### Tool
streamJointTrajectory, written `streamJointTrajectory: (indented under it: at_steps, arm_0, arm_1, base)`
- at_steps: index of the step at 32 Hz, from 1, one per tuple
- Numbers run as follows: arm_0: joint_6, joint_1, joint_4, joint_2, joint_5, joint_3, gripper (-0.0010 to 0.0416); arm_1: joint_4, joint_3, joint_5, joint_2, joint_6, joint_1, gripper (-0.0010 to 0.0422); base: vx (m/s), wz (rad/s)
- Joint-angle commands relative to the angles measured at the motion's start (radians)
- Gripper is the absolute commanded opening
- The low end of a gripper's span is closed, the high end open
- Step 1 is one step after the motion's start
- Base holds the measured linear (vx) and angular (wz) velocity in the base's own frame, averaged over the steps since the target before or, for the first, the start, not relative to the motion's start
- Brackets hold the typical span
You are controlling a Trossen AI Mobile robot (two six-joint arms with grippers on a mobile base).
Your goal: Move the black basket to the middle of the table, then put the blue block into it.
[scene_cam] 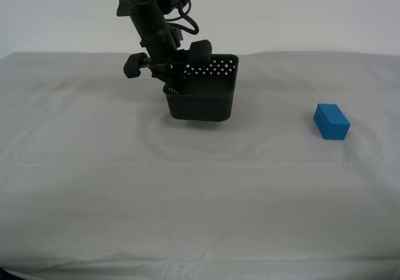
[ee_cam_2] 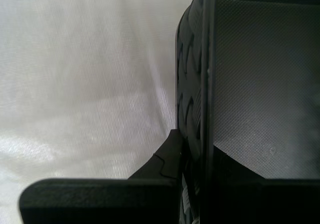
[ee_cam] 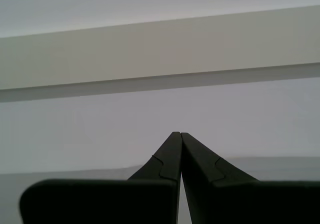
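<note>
At the table's (scene_cam: pixel 94 186) centre-back, the second gripper (scene_cam: pixel 178 74) holds the black basket (scene_cam: pixel 206 99) clamped by its wall, tilted; the blue block (scene_cam: pixel 331 121) waits outside at 3 o'clock; the first gripper (ee_cam: pixel 180 136) has its jaws together, empty

Baskets: one black basket (scene_cam: pixel 209 92)
Blocks: one blue block (scene_cam: pixel 331 122)
Tables: one table (scene_cam: pixel 187 192)
Arms in the exterior view: one

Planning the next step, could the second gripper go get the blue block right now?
Probably not: my second gripper is shut on the black basket wall, so it is occupied. The blue block lies apart on bare table, nothing covering it.
</note>
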Motion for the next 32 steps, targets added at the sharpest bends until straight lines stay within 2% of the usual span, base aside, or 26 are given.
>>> streamJointTrajectory:
  at_steps: [1, 7, 10, 14, 17, 19, 22, 26, 28, 32]
  arm_0:
    - [0.003, 0.000, -0.001, 0.000, -0.002, 0.001, 0.0000]
    - [0.003, 0.001, -0.002, 0.000, -0.002, 0.001, 0.0000]
    - [0.003, 0.001, -0.002, 0.000, -0.002, 0.001, 0.0000]
    - [0.003, 0.001, -0.002, 0.000, -0.002, 0.001, 0.0001]
    - [0.003, 0.001, -0.020, 0.000, -0.002, 0.001, 0.0000]
    - [0.005, 0.001, -0.040, 0.000, -0.002, 0.001, 0.0001]
    - [0.006, 0.001, -0.053, 0.000, -0.002, 0.001, 0.0001]
    - [0.005, 0.001, -0.089, 0.000, -0.003, 0.003, 0.0002]
    - [0.002, 0.001, -0.155, 0.001, -0.020, 0.005, 0.0002]
    - [0.003, 0.002, -0.293, 0.011, -0.046, 0.003, 0.0014]
  arm_1:
    - [-0.009, 0.037, 0.064, 0.043, 0.006, -0.012, 0.0000]
    - [-0.018, 0.042, 0.061, 0.058, 0.030, -0.024, 0.0016]
    - [-0.024, 0.042, 0.061, 0.058, 0.042, -0.029, 0.0063]
    - [-0.062, 0.038, 0.061, 0.058, 0.037, -0.030, 0.0181]
    - [-0.074, 0.039, 0.061, 0.049, 0.036, -0.030, 0.0235]
    - [-0.071, 0.048, 0.060, 0.026, 0.034, -0.030, 0.0251]
    - [-0.071, 0.067, 0.025, -0.020, 0.041, -0.030, 0.0248]
    - [-0.071, 0.080, -0.111, -0.135, 0.091, -0.026, 0.0213]
    - [-0.073, 0.080, -0.151, -0.180, 0.099, -0.024, 0.0202]
    - [-0.075, 0.080, -0.198, -0.243, 0.122, -0.017, 0.0199]
  base:
    - [0.000, 0.000]
    - [0.000, 0.000]
    - [0.000, 0.000]
    - [0.000, 0.000]
    - [0.000, 0.000]
    - [0.000, 0.000]
    - [0.000, 0.000]
    - [0.000, 0.000]
    - [0.000, 0.000]
    - [0.000, 0.000]
